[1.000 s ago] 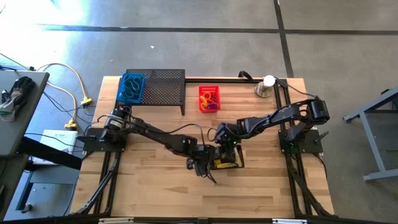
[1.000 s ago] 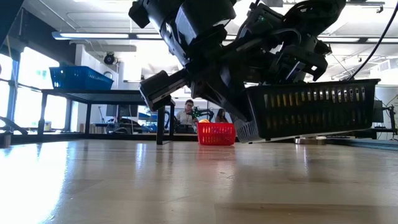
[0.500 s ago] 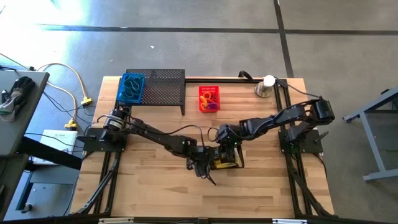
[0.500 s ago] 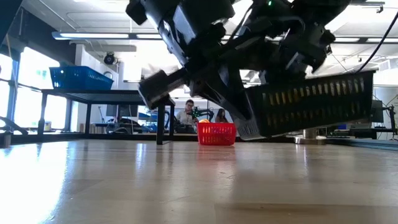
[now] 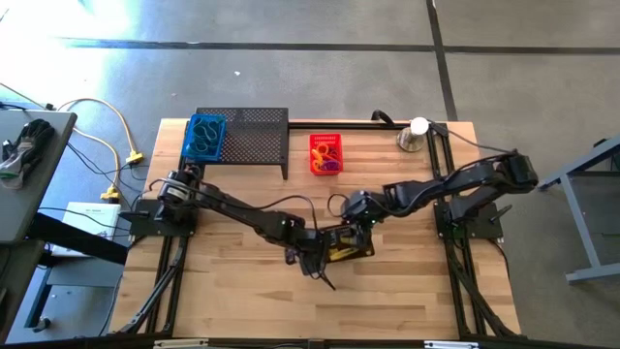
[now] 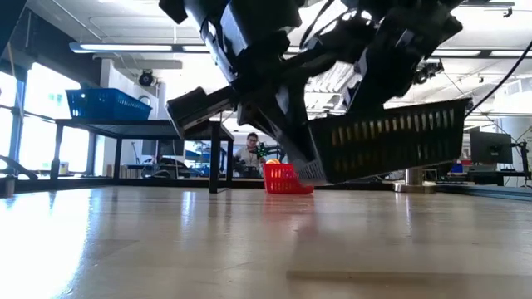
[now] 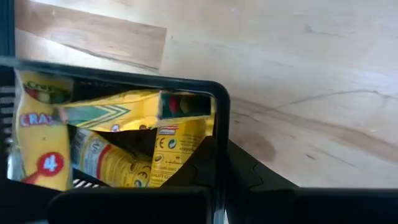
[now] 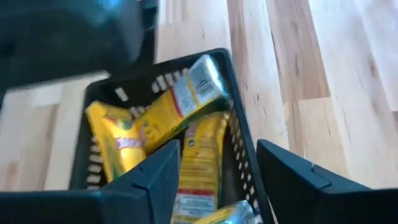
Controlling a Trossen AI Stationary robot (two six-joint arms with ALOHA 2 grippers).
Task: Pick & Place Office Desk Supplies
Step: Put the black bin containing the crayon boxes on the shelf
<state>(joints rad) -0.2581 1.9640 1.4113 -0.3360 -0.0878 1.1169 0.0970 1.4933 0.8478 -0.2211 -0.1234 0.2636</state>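
Two pincers at black basket (image 5: 347,244): left pincer (image 5: 312,254) clenched on its rim, right pincer (image 5: 356,219) newly released.

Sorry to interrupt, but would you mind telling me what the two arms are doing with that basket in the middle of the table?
The left gripper is shut on the rim of a black basket holding yellow crayon boxes, and keeps it tilted above the wooden table. The right gripper sits at the basket's far side with its fingers open, holding nothing. Farther back, a red basket of coloured loops stands on the table and a blue basket rests on the black mesh shelf.
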